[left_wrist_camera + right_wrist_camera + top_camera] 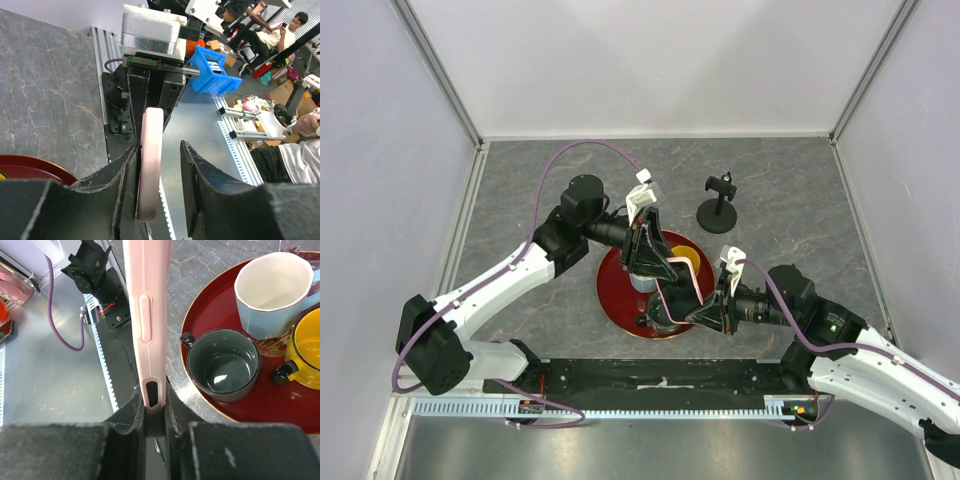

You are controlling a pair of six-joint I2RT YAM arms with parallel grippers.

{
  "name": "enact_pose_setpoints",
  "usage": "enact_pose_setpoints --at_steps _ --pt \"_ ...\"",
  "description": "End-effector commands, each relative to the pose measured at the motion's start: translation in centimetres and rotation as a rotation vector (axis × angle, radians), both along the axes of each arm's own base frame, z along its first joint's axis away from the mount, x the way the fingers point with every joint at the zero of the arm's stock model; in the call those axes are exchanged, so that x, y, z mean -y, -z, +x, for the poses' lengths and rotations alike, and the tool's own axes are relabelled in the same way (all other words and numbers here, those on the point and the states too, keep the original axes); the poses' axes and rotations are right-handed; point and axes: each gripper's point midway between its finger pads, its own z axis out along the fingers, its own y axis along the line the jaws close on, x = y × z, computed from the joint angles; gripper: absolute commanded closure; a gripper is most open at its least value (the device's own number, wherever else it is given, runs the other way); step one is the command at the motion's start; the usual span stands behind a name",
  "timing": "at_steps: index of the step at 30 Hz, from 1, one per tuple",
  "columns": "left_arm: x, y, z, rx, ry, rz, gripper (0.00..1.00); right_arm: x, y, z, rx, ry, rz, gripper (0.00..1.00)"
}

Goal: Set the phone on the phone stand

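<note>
Grey marbled counter (520, 190). Round red tray (612, 292) lies flat on it, directly below both sets of jaws, its rim showing left of the left jaws. Black phone stand (718, 205) stands upright on its disc base, beyond the right jaws and right of the left jaws, near the tray but not touching it

Bright, even light, soft shadows; wrist views blur close up, and the dark mug (225, 365) glints.
</note>
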Motion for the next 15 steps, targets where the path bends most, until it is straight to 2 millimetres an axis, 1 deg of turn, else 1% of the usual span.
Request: enact_pose_setpoints --at_steps 1,2,5,6,8,9,10,11,12,13,14,15 --pt "-0.4 -2.4 -0.8 0.105 0.027 -0.067 0.57 -0.8 -4.3 0.5 0.066 0.001 0.123 1.00" --pt "-0.4 -2.5 -0.9 0.108 0.028 -0.069 0.58 -1.0 -4.5 0.5 0.065 -0.006 0.130 1.00" --pt "-0.3 -2.4 -1.0 0.111 0.032 -0.067 0.65 -1.4 -4.6 0.5 0.063 -0.014 0.137 1.00" --pt "-0.3 -2.4 -1.1 0.114 0.030 -0.067 0.77 -1.5 -4.4 0.6 0.057 -0.017 0.130 1.00" --pt "-0.3 -2.5 -1.2 0.119 0.029 -0.068 0.86 -1.6 -4.5 0.7 0.050 -0.011 0.136 1.00" --pt "-0.2 -2.5 -1.3 0.133 0.025 -0.071 0.95 -1.7 -4.6 0.7 0.046 -0.010 0.141 1.00" --pt "-0.2 -2.3 -1.0 0.135 0.000 -0.063 0.98 -1.7 -5.1 0.8 0.047 -0.006 0.153 1.00" --pt "-0.1 -2.2 -0.9 0.144 -0.016 -0.062 0.98 -1.7 -5.2 0.9 0.043 0.003 0.155 0.96" --pt "-0.2 -2.5 -0.7 0.162 -0.041 -0.066 0.98 -1.7 -5.3 1.2 0.041 0.024 0.156 0.80" --pt "0.0 -2.3 0.1 0.168 -0.097 -0.057 0.98 -1.5 -5.3 1.4 0.038 0.041 0.150 0.69" --pt "0.0 -2.3 0.5 0.168 -0.131 -0.046 0.98 -1.3 -5.2 1.7 0.032 0.062 0.133 0.59" --pt "-0.1 -2.4 0.9 0.175 -0.168 -0.043 0.98 -0.9 -5.0 2.7 0.028 0.128 0.112 0.44"
